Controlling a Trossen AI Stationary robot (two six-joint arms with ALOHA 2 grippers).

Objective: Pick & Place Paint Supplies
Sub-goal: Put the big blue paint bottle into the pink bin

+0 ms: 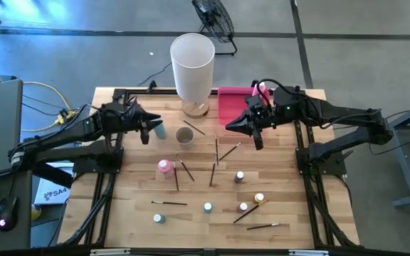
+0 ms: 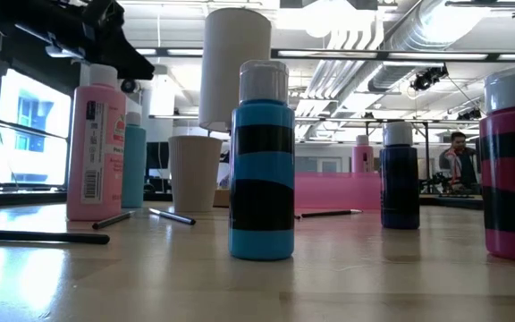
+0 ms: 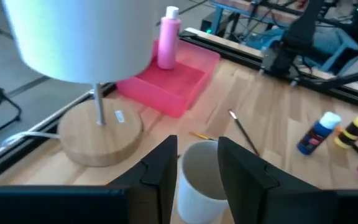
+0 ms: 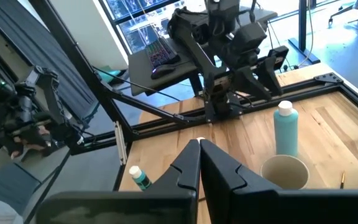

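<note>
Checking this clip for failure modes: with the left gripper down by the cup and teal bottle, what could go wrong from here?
1. The left gripper is open, close to the teal bottle and cup; a misaligned close might tip either.
2. The lamp stands between them and the tray, so a carry that way could brush it.
3. The right gripper, shut, waits by the tray; the arms may crowd each other.
</note>
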